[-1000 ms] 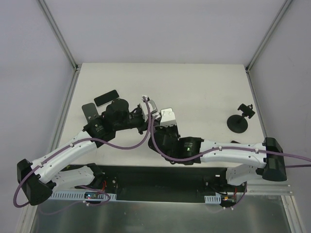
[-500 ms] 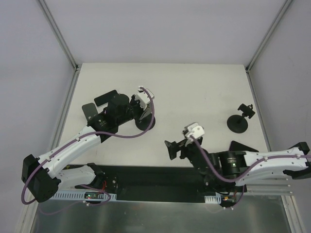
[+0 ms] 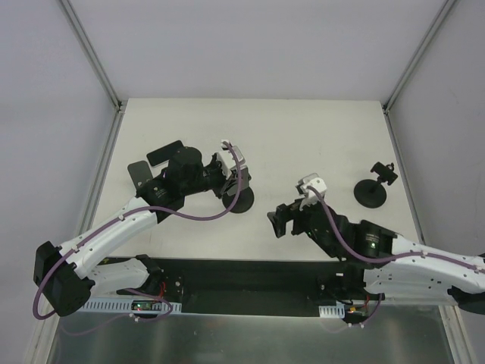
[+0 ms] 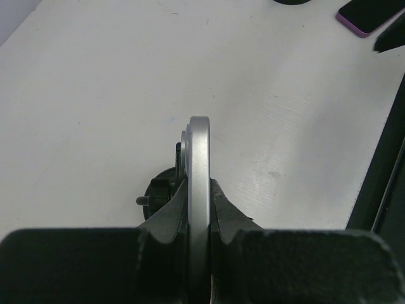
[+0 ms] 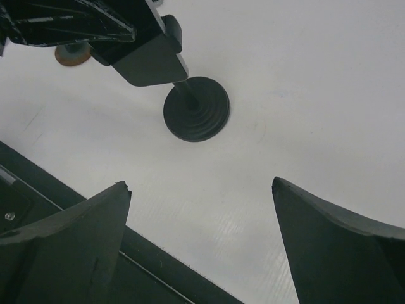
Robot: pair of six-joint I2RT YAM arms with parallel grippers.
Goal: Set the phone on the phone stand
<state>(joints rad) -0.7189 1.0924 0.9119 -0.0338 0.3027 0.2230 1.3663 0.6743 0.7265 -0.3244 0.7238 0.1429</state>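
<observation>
The phone (image 4: 199,145) is seen edge-on as a thin, silver-rimmed slab; it is clenched upright by the left gripper (image 4: 199,202), just above the phone stand (image 5: 196,117), whose round black base is set on the table (image 3: 303,129); the right gripper (image 5: 201,185) is spread wide nearby, holding nothing; a second stand (image 3: 371,191) is seen well apart at the right; a purple-edged handset (image 3: 165,153) is laid at the right.

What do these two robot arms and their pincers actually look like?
Both the left arm and right arm have white shells with black joints, and a purple cable snakes along each. The left gripper and right gripper have two black wedge-shaped fingers; a small white camera block sits at each wrist.
</observation>
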